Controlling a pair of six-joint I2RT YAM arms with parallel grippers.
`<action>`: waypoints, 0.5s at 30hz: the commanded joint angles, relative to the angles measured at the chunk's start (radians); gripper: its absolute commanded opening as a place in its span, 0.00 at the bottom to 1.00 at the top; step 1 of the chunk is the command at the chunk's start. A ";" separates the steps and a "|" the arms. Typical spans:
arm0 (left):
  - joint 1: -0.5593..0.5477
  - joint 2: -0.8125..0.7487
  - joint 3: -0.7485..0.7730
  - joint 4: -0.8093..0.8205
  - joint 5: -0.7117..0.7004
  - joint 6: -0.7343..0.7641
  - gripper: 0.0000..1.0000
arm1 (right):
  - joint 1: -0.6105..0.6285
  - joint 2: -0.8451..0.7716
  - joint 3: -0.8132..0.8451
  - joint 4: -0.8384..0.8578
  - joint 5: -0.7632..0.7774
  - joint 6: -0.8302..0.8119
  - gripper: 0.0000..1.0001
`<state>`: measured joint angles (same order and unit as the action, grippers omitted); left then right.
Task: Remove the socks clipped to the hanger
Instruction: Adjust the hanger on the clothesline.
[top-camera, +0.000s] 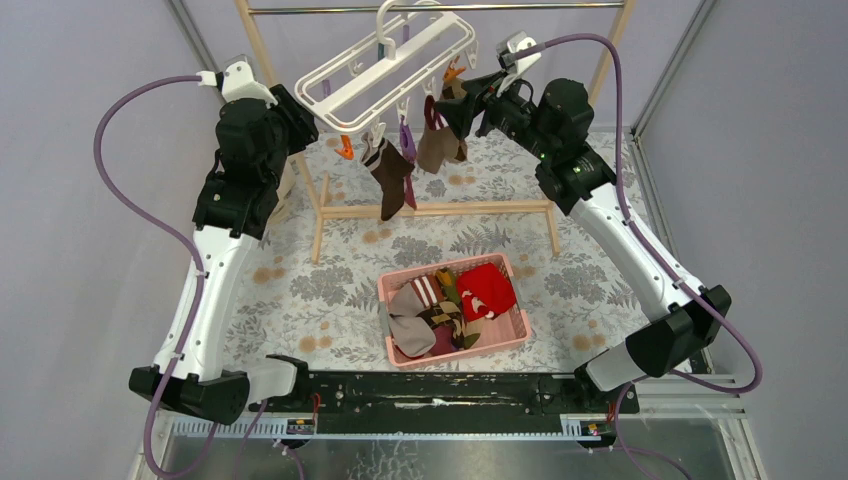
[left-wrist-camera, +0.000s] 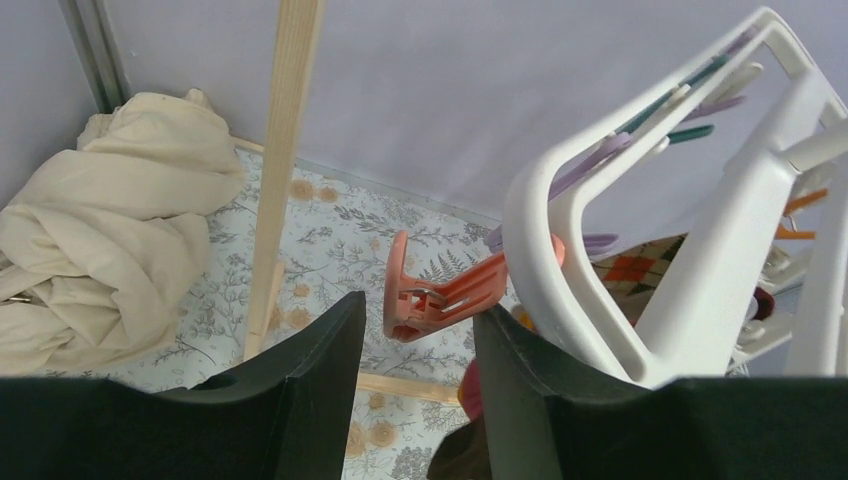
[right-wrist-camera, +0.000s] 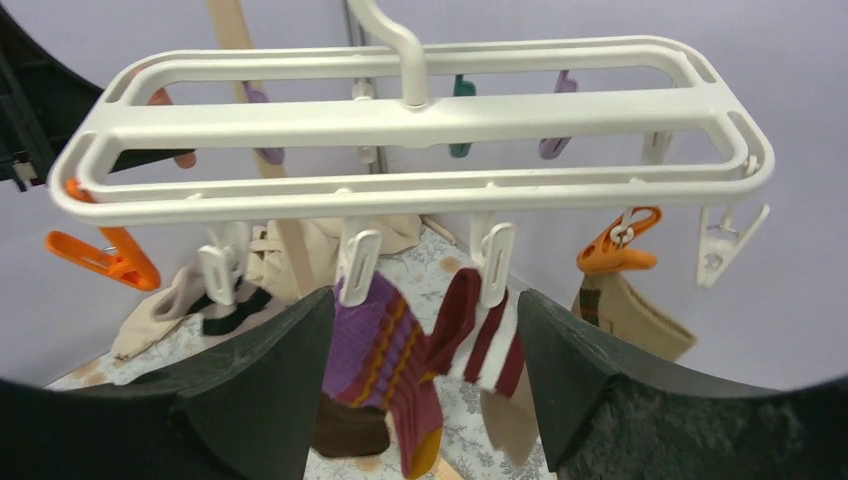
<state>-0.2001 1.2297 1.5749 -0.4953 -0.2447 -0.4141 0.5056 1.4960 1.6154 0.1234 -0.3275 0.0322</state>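
Note:
The white hanger (top-camera: 385, 70) hangs by its hook from a rail at the back. Several socks stay clipped to it: a purple striped sock (right-wrist-camera: 385, 350), a maroon-white striped sock (right-wrist-camera: 490, 335), a beige sock (right-wrist-camera: 635, 310) under an orange clip (right-wrist-camera: 618, 245), and a dark brown, pale-banded sock (right-wrist-camera: 185, 300). My right gripper (right-wrist-camera: 425, 295) is open just short of the purple and maroon socks, touching neither. My left gripper (left-wrist-camera: 420, 305) is open at the hanger's left corner (left-wrist-camera: 560, 250). An empty orange clip (left-wrist-camera: 440, 295) lies just beyond its fingertips.
A pink basket (top-camera: 520, 318) with several loose socks sits on the floral cloth in front of the wooden rail frame (top-camera: 440, 210). A wooden post (left-wrist-camera: 285, 170) and a crumpled cream cloth (left-wrist-camera: 100, 250) are to the left of the left gripper.

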 joint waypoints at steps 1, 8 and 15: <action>0.019 0.028 0.044 0.028 0.057 -0.009 0.51 | -0.020 0.038 0.074 0.016 0.061 -0.020 0.74; 0.046 0.084 0.078 0.016 0.100 -0.001 0.51 | -0.065 0.102 0.084 0.071 0.001 0.018 0.67; 0.074 0.125 0.101 0.006 0.152 0.003 0.53 | -0.088 0.146 0.039 0.212 -0.099 0.063 0.67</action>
<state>-0.1452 1.3407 1.6341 -0.4961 -0.1459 -0.4168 0.4290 1.6386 1.6588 0.1802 -0.3431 0.0574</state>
